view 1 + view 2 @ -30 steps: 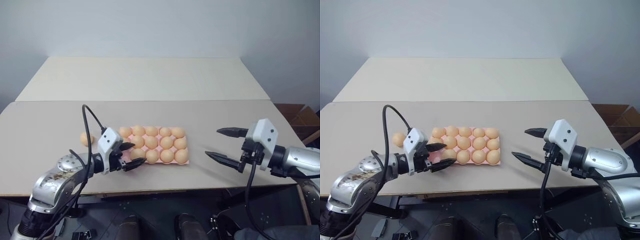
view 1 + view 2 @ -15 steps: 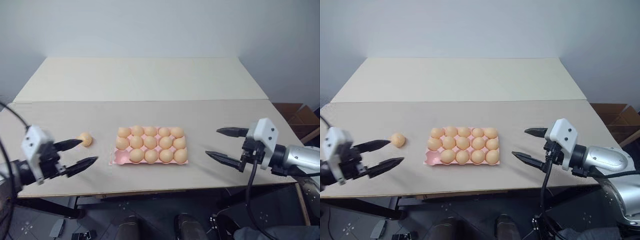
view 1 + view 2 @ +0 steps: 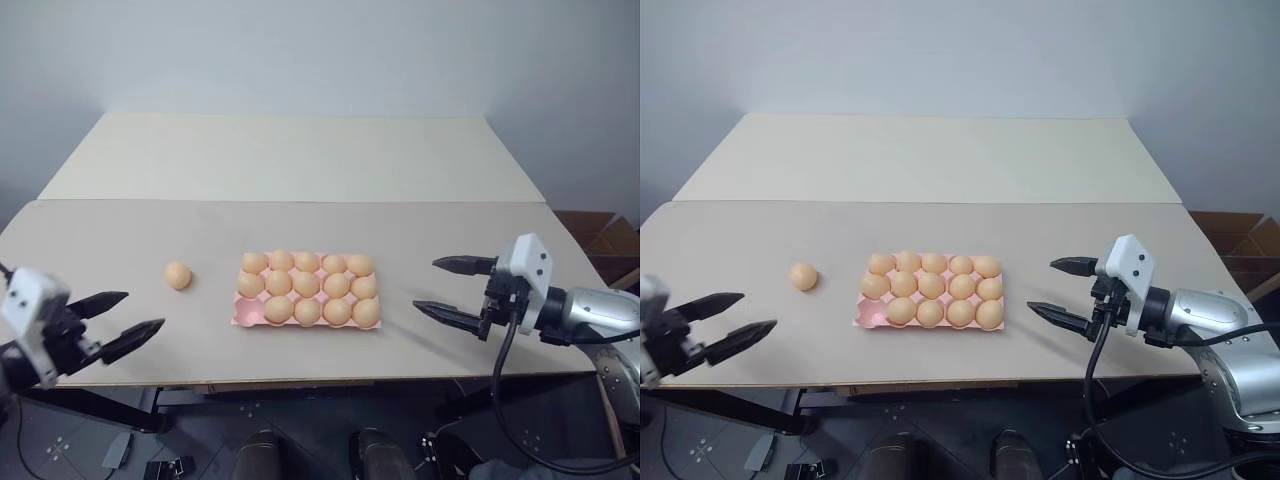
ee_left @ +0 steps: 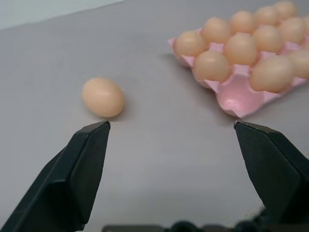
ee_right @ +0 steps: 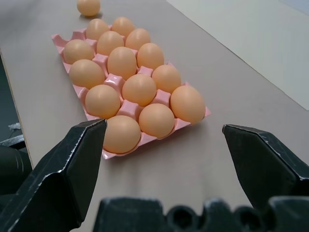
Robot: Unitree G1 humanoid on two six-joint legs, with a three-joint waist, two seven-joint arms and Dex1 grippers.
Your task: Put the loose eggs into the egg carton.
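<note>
Pale pink and lidless, the egg carton (image 3: pixel 305 290) is sitting near the middle of the frame on the grey tabletop (image 3: pixel 330 225), its cups holding fourteen orange-tan eggs — the cup at its lower left corner (image 4: pixel 236 96) is showing bare pink. One loose egg (image 3: pixel 178 275) is lying by itself on the tabletop to the left of the carton, apart from it and touching nothing.

At the lower left of the frame the left gripper (image 3: pixel 132 320) is hovering over the near edge of the tabletop, below and to the left of the loose egg; its black fingers (image 4: pixel 84 159) are standing wide apart with nothing between them, and the wrist view is showing the egg just beyond one fingertip — not in contact.

At the right of the frame the right gripper (image 3: pixel 438 287) is pointing toward the carton's short right end, well clear of it, fingers (image 5: pixel 72 164) spread wide and gripping nothing.
</note>
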